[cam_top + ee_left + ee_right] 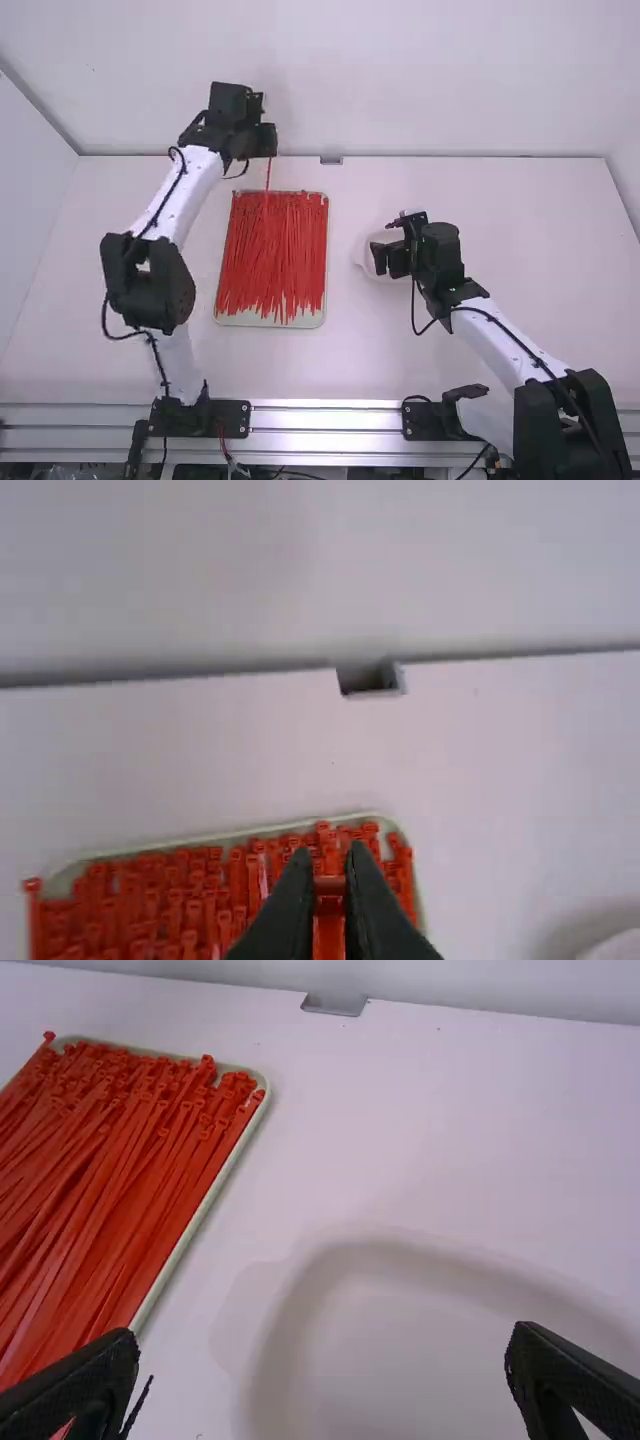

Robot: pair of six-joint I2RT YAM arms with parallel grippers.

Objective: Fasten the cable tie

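On bench point(500, 220), left of centre: tray point(270, 324), cable ties point(275, 255) piled in it. Over tray's far edge: left claw point(268, 158), single tie point(267, 176) hanging from it. Just right of tray: right claw point(385, 258).

The left arm point(175, 205) is standing folded at the elbow and stretching far forward. Its wrist is pointing down, and its jaws are pinching the top of a red cable tie point(268, 176) that is hanging straight below them. The right arm point(500, 335) is lying low and reaching in toward the middle, and its jaws are standing wide apart.
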